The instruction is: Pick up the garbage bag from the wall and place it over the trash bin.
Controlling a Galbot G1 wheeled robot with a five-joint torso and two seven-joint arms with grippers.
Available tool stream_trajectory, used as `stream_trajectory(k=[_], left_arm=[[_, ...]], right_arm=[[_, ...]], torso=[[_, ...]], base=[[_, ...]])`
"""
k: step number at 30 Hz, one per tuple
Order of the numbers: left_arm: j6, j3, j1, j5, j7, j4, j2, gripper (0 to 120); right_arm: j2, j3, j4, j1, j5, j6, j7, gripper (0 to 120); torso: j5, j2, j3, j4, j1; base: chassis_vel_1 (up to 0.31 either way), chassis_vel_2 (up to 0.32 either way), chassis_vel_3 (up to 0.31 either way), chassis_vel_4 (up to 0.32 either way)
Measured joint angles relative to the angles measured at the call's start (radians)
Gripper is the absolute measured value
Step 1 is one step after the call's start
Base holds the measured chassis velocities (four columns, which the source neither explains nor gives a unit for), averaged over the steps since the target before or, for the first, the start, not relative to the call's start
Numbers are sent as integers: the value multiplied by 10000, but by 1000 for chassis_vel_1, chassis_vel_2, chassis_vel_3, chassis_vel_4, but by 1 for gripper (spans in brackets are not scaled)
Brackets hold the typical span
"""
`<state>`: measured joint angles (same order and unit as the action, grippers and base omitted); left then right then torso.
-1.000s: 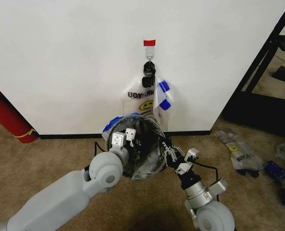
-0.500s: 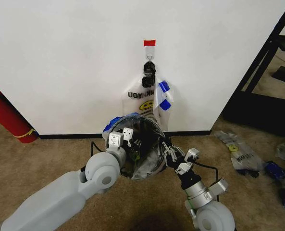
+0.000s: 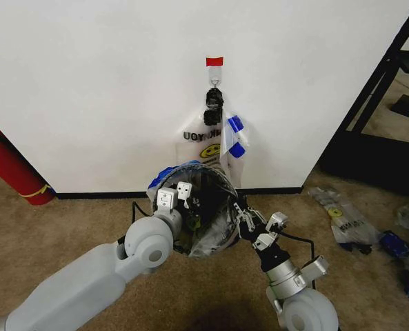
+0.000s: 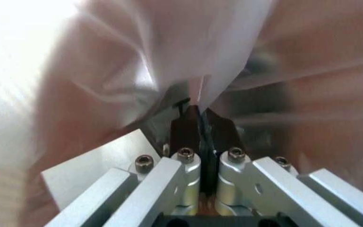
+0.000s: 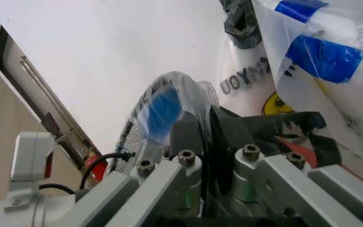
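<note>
White wall (image 3: 87, 83), bin (image 3: 221, 181) at its foot. Bag (image 3: 207, 241) lines the bin; left gripper (image 3: 177, 196) pinches the film down inside the bin, right gripper (image 3: 244, 219) pinches the right rim, fingers closed.

Pale grey, rounded arm shells; left gripper (image 3: 185, 196) white-plated, right gripper (image 3: 243, 218) silver at 5 o'clock, with black cables and hex screws.
</note>
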<state>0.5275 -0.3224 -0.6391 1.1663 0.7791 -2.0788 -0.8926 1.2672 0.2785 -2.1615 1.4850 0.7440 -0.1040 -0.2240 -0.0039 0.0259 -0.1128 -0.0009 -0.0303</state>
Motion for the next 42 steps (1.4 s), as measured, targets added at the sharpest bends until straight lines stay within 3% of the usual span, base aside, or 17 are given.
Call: stream_trajectory(k=[12,22,31,33,37,42], left_arm=[[6,-363,413,-235,-45,662,-340,0],[240,-44,20,-157,18,-150,199,0],[522,175,-56,225,138,-1100,629,34],[522,177,-56,249,138,-1141,633,38],[322,125,1,338,136,-1023,480,55],[51,73,37,341,35,-761,393,43]], right_arm=[[-63,7,-328,145,121,35,-3,0],[-67,48,-218,-16,301,69,120,0],[-103,150,31,-211,383,80,224,0],[-102,156,41,-222,393,80,228,0],[-77,153,62,-247,415,83,243,0],[-76,153,52,-226,418,86,249,0]], torso=[[0,0,0,-1,0],[0,0,0,0,0],[-1,0,0,0,0],[-1,0,0,0,0],[0,0,0,-1,0],[0,0,0,-2,0]], base=[[0,0,0,0],[0,0,0,0],[0,0,0,0],[0,0,0,0],[0,0,0,0],[0,0,0,0]])
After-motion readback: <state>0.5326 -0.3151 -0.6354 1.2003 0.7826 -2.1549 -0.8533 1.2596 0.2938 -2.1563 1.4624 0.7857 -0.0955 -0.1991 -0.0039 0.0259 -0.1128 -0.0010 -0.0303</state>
